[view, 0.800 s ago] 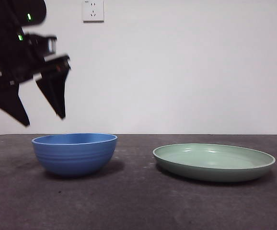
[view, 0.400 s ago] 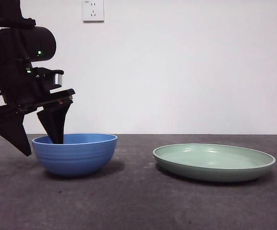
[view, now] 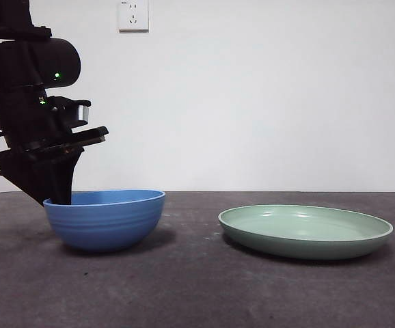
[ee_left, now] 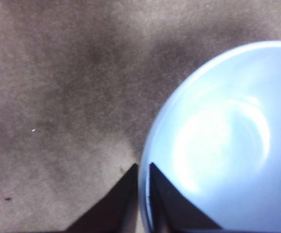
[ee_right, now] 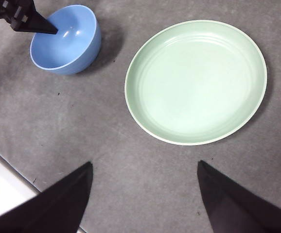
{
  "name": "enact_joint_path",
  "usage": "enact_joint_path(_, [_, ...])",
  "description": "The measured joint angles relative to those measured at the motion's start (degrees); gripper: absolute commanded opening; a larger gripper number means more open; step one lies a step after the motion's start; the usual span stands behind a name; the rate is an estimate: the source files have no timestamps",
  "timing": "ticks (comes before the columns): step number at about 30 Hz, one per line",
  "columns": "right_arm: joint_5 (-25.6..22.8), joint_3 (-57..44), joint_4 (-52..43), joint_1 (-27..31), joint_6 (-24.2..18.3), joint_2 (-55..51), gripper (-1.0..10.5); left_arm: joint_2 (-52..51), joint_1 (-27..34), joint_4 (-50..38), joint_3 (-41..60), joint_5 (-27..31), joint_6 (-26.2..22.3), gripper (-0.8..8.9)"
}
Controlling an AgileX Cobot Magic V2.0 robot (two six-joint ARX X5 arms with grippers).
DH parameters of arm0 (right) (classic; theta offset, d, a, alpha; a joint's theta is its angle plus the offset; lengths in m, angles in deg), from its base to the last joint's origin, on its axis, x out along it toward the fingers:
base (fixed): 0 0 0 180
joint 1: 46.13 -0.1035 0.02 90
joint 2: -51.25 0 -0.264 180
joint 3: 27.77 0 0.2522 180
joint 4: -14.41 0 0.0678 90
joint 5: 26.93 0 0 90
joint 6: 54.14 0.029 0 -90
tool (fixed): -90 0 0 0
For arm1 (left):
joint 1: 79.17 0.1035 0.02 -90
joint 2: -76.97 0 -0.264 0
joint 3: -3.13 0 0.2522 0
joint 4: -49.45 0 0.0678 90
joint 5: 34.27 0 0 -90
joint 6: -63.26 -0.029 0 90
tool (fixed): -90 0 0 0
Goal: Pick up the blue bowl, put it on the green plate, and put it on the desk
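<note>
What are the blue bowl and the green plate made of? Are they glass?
Not glass, since neither is see-through. The blue bowl looks like glazed ceramic or hard plastic: glossy, with bright highlights inside and faint ridges outside. The green plate looks similar but less shiny, with soft reflections. Which material exactly, I can't tell.

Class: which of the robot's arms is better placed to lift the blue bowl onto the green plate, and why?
Left. The left gripper is already closed on the blue bowl, one finger inside its rim and one outside. The right gripper hangs open above the desk near the green plate, holding nothing.
</note>
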Motion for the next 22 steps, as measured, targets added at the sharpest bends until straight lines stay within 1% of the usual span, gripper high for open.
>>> enact_joint_path(7, [0.00,0.00,0.00,0.00,0.00,0.00,3.4,-1.05,-0.26,0.00,-0.02,0.13,0.22,0.10])
enact_joint_path(12, [0.00,0.00,0.00,0.00,0.00,0.00,3.4,-5.55,-1.77,-1.40,-0.13,-0.04,1.86,0.10])
enact_joint_path(17, [0.00,0.00,0.00,0.00,-0.02,0.00,3.4,-7.80,-5.22,-1.38,-3.13,-0.39,2.99,0.10])
enact_joint_path(22, [0.00,0.00,0.00,0.00,0.00,0.00,3.4,-7.78,-10.64,-2.16,-8.13,-0.50,3.65,0.10])
